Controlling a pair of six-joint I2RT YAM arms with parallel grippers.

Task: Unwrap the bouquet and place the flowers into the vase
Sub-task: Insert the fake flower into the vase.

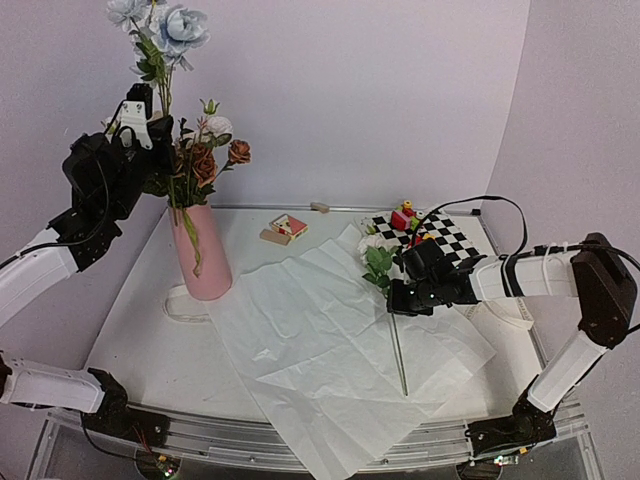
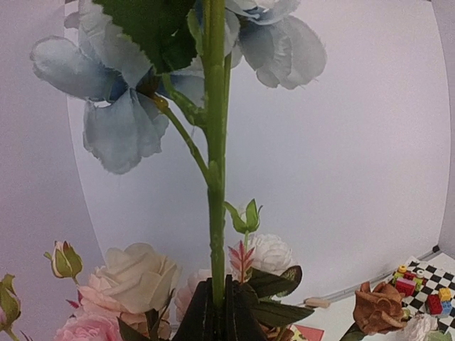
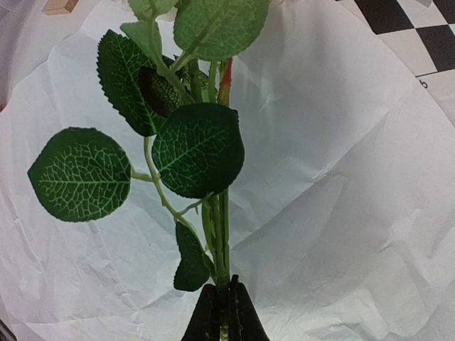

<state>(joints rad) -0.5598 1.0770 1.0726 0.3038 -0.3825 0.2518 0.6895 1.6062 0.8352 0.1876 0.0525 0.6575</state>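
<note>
From above, stems are going in: the left gripper clamps one pale blue artificial rose stem above the one tall matte pink vase. The right gripper pinches one leafy green stem on the single unfolded white tissue sheet. Left wrist: jaws closed on its stem, which I judge needs raising and moving over the vase's mouth first. Right wrist: jaws closed on its stem, to lift afterwards.
</note>
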